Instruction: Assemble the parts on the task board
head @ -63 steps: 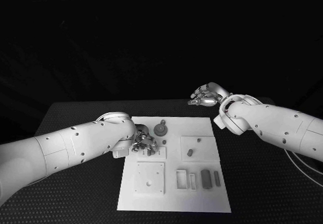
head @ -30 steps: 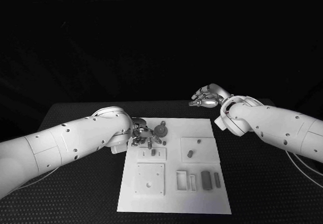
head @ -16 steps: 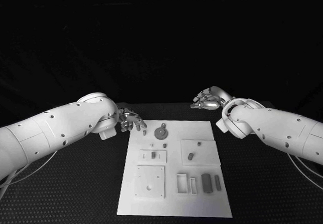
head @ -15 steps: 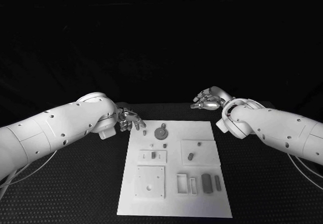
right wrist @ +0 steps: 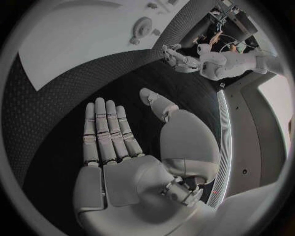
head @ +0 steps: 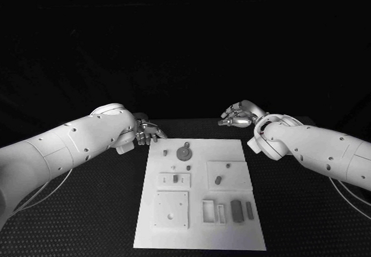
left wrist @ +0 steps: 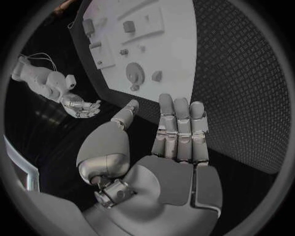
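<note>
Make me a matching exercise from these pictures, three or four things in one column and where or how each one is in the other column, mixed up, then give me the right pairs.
Things
1. left hand
2. right hand
3. round gear part
4. task board

Places or states
A. lies flat in the middle of the table
B. lies on the board's far end
C. holds nothing, off the board's far left corner
D. holds nothing, off the board's far right corner

Pairs: 1-C, 2-D, 3-B, 4-A
</note>
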### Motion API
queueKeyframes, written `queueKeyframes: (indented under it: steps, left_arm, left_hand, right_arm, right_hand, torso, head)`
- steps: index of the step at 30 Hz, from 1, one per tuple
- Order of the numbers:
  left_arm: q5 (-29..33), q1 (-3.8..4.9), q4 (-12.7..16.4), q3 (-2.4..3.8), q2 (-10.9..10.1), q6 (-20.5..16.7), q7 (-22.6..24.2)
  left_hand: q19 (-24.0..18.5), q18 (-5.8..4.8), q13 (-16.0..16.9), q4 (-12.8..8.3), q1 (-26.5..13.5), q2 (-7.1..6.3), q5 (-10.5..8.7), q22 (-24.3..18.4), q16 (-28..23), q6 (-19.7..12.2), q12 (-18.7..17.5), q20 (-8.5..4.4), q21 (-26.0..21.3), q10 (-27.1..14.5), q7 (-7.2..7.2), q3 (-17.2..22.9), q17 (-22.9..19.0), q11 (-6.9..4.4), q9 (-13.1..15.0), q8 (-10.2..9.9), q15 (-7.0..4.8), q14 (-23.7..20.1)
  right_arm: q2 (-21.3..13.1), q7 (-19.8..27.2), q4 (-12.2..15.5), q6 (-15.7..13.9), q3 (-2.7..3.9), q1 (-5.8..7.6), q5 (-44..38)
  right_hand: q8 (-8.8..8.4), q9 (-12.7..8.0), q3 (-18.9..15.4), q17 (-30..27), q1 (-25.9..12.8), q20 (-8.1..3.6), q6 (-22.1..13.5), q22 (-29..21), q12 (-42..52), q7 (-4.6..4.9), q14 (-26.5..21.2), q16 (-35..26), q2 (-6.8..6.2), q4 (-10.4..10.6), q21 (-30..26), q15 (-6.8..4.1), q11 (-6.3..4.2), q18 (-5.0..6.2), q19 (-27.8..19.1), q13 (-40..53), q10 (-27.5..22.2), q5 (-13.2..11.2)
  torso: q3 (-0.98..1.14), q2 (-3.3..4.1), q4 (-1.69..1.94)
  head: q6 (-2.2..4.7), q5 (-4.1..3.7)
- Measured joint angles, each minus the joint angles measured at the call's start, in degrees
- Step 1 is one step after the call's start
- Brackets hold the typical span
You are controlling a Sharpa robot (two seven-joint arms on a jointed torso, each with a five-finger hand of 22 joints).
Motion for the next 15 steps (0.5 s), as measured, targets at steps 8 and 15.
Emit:
queueKeyframes:
  steps: [8, 15]
  left_arm:
    - [-0.70, -1.92, -3.32, -0.16, 2.24, 1.41, 0.53]
    - [-1.60, -2.37, -4.98, -0.45, 3.13, 2.41, 0.76]
  left_hand:
    - [-0.32, 0.00, -0.02, 1.08, -0.37, -0.83, 0.00, 0.00, -0.22, -0.41, -0.27, 0.10, -0.39, -0.29, 0.36, -0.01, -0.04, 0.30, 0.06, -0.04, 0.41, -0.41]
    - [-0.32, 0.00, -0.02, 2.33, -0.70, -1.16, 0.00, 0.16, -0.22, -0.43, -0.42, 0.10, -0.44, -0.29, 0.33, -0.36, -0.03, 0.30, 0.22, -0.04, 0.41, -0.41]
  right_arm:
    - [0.04, 0.01, 0.13, -0.01, 0.01, -0.01, 0.03]
    - [0.00, 0.02, 0.25, -0.02, 0.01, -0.01, 0.05]
  right_hand:
    - [0.00, -0.05, 0.00, 0.00, 0.00, 0.00, 0.00, 0.05, 0.00, 0.00, 0.01, 0.00, 0.00, 0.00, 0.00, -0.01, 0.00, 0.00, 0.00, -0.06, 0.00, 0.23]
    - [0.00, -0.05, 0.00, 0.00, 0.00, 0.00, 0.00, 0.06, 0.00, 0.00, 0.03, 0.00, 0.00, 0.00, 0.00, -0.03, 0.00, 0.00, 0.00, -0.11, 0.00, 0.23]
  torso:
    - [-0.13, 0.37, -0.40]
    - [-0.19, 0.64, -0.63]
  head:
    - [0.21, 0.15]
    - [0.36, 0.19]
